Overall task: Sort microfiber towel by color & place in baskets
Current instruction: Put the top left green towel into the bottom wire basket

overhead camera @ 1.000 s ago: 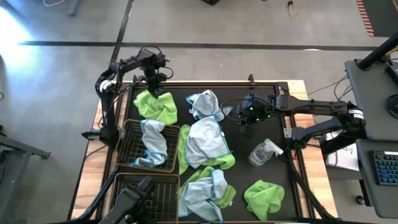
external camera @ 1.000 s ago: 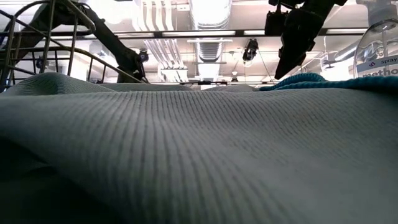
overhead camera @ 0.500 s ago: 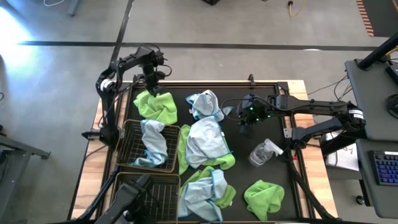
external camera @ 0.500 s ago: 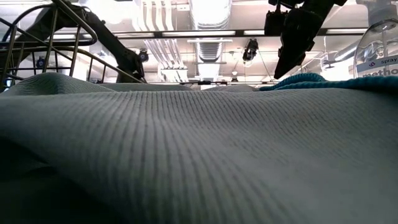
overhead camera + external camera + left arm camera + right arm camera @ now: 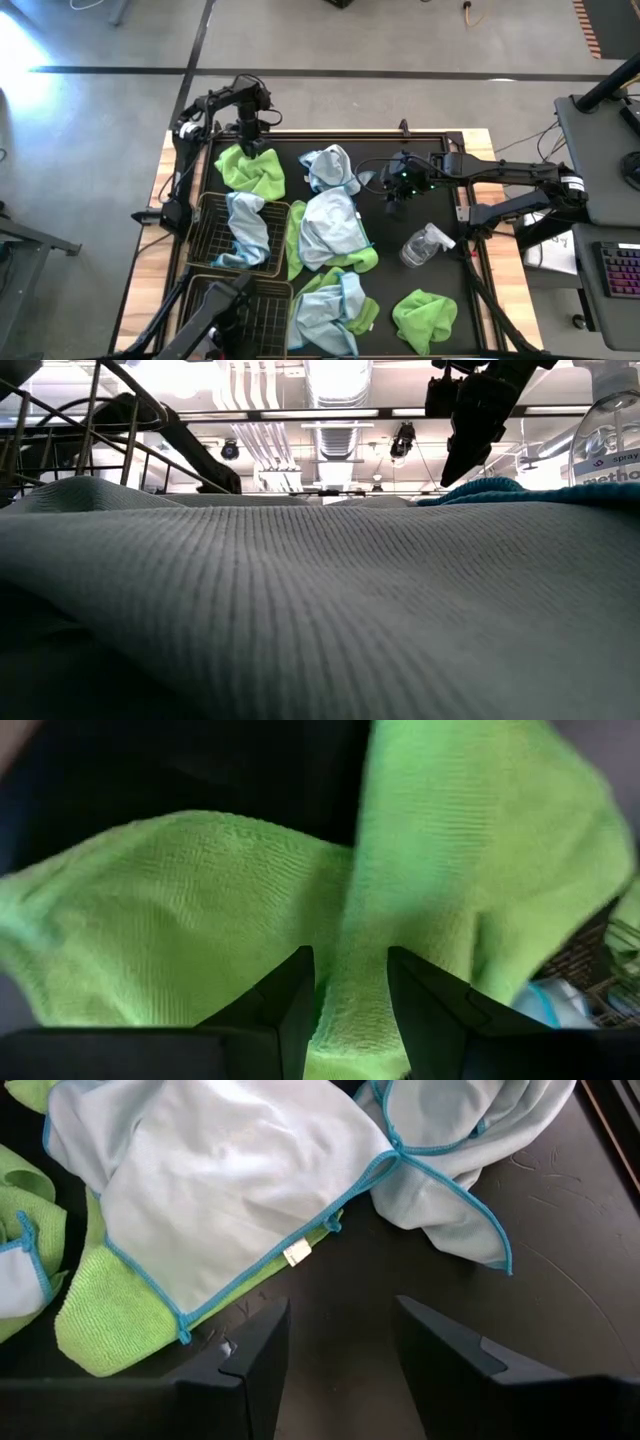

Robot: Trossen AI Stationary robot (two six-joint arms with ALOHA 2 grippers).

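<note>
A lime green microfiber towel (image 5: 250,172) lies crumpled at the far left of the black mat. My left gripper (image 5: 252,143) is open right over it, tilted down, and a raised fold of the towel (image 5: 350,920) runs up between the fingers. My right gripper (image 5: 340,1360) hangs open above bare mat right of centre, near two pale blue towels (image 5: 240,1190). More pale blue (image 5: 335,305) and green (image 5: 424,315) towels lie spread over the mat. Two wire baskets stand at the left: the farther one (image 5: 205,235) holds a pale blue towel (image 5: 245,235), the nearer one (image 5: 272,300) is partly hidden. My left gripper comes slanting down from the far side, and its fingers (image 5: 290,1010) stand either side of a raised fold of the green towel (image 5: 350,990). I cannot tell whether they touch the cloth. The towel lies slack on the mat.
A clear spray bottle (image 5: 425,243) lies on the mat near the right edge. A raised black frame (image 5: 470,230) borders the mat. In the low view a grey-blue cloth (image 5: 320,610) fills the foreground and hides most of the table.
My left gripper has sunk toward the green towel at the far left and tipped further downward, fingers staying apart. The towels have not moved.
</note>
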